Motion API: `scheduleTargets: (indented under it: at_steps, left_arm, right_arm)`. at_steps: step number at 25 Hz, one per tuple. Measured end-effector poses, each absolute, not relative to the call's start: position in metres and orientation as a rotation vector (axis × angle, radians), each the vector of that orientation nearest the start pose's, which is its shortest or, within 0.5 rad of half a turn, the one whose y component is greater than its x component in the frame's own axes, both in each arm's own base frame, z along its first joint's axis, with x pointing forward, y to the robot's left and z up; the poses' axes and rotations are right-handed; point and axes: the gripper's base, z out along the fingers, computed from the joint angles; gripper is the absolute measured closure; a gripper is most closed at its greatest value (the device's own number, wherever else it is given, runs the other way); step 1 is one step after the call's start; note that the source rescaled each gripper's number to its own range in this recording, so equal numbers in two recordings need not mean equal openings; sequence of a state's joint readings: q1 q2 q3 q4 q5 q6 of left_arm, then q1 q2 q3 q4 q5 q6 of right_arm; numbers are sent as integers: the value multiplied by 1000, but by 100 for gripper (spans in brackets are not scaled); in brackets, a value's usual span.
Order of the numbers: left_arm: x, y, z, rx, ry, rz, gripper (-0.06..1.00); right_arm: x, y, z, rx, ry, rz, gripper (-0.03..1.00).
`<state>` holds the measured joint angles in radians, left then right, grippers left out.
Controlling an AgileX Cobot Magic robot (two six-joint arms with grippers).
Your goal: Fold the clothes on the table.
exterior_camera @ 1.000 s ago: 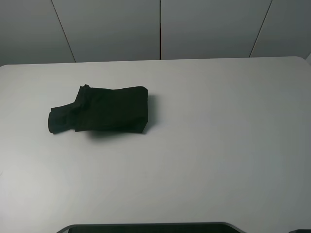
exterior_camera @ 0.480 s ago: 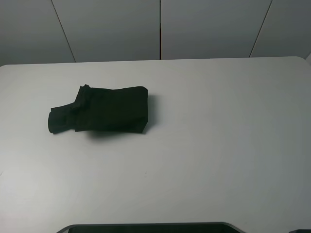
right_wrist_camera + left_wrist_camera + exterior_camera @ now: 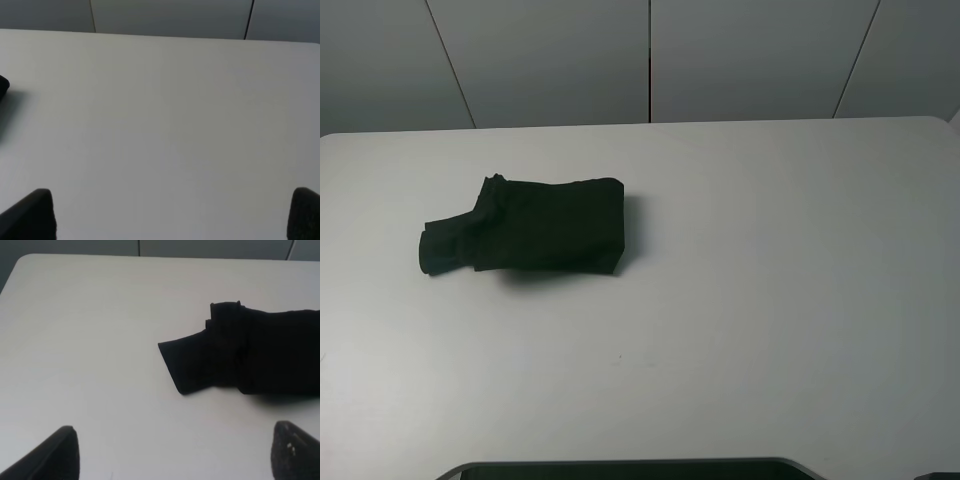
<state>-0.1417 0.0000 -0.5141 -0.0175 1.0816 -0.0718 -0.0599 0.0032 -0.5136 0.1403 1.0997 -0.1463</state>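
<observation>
- Black cotton T-shirt (image 3: pixel 525 227), folded into a compact bundle, lies on the left half of the large white smooth table (image 3: pixel 770 280).
- Left gripper (image 3: pixel 172 455) hovers near it, jaws apart, empty.
- Right gripper (image 3: pixel 172 215) over bare tabletop, jaws apart.

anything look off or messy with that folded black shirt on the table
Mostly tidy, but the fold is uneven. The black shirt lies as a compact bundle on the white table, yet one flap sticks out past the main stack at the end nearer the left hand. Both hands are clear of it; the right hand is over bare table.
</observation>
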Motion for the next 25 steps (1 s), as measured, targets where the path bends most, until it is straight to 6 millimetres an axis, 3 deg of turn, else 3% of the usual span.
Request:
scheduleTargets:
  at_steps: [25]
  left_arm:
    - [-7,0,279,71,2053,-143,-6]
  right_arm:
    - [-8,12,279,-133,2057,56,-3]
